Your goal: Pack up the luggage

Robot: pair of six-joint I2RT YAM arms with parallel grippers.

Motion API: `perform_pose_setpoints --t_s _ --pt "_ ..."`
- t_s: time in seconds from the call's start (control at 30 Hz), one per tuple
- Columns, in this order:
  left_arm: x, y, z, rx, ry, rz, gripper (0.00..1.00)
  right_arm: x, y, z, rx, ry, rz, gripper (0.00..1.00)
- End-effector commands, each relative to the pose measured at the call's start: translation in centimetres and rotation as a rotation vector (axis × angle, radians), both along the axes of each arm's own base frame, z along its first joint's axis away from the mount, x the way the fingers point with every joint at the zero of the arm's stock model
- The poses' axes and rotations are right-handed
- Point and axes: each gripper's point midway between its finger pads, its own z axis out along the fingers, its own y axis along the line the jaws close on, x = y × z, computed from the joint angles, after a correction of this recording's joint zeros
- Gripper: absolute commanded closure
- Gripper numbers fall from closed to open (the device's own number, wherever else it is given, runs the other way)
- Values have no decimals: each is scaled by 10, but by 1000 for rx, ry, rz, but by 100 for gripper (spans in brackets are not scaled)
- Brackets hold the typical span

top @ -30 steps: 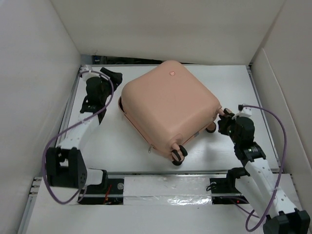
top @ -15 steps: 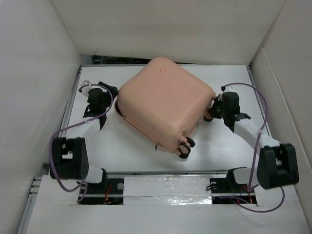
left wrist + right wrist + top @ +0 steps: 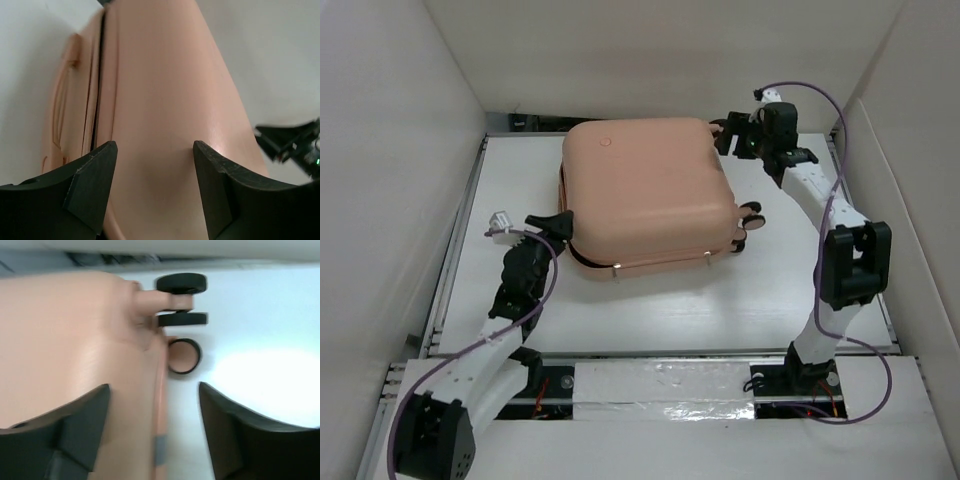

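- Luggage (image 3: 645,190) lies flat on desk (image 3: 650,310), shells shut.
- Left hand (image 3: 560,222) at its near-left corner, fingers apart.
- Right hand (image 3: 732,135) at its far-right corner beside a wheel (image 3: 181,283), fingers apart.

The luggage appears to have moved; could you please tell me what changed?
The luggage turned counterclockwise, from diagonal to square with the table, and slid farther away. The right end effector swung to its far right corner; the left end effector drew back to the near left corner. Luggage still closed; both end effectors open.
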Motion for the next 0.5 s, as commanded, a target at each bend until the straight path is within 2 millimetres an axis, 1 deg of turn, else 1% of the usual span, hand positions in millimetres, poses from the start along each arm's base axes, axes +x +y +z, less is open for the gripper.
perform_pose_setpoints --t_s 0.0,0.03,0.07,0.1,0.13,0.17,0.2,0.23,0.27,0.3,0.33,0.37,0.4,0.43,0.47 --pt "-45 -32 -60 48 169 -201 42 -25 18 83 79 -162 129 16" --pt "-47 -31 -59 52 162 -199 42 -35 11 71 78 -134 120 14" --pt "-51 -26 -62 70 185 -183 42 -44 8 76 83 -158 114 11" --pt "-52 -20 -50 79 151 -156 42 -65 -1 104 95 -225 92 10" --pt "-50 -7 -48 123 143 -95 42 -78 -5 105 99 -240 77 11" --pt "-50 0 -39 134 125 -62 42 -94 -10 76 96 -208 58 22" --pt "-52 7 -39 147 135 -30 43 -121 -16 99 112 -287 41 37" --pt "-52 15 -37 156 135 11 44 -136 -13 97 142 -309 41 53" --pt "-52 17 -36 158 134 19 45 -151 -12 63 156 -281 39 86" --pt "-53 17 -38 148 141 23 52 -164 -15 56 165 -284 24 96" --pt "-53 19 -43 127 153 41 56 -184 -19 68 184 -337 19 100" --pt "-53 22 -53 88 174 62 59 -194 -18 61 191 -343 19 100" --pt "-48 23 -53 71 161 71 65 -203 -22 30 186 -291 -1 100" --pt "-46 20 -56 52 159 46 67 -210 -23 22 202 -274 -10 100" --pt "-41 25 -56 40 159 55 68 -219 -25 17 207 -271 -13 100"
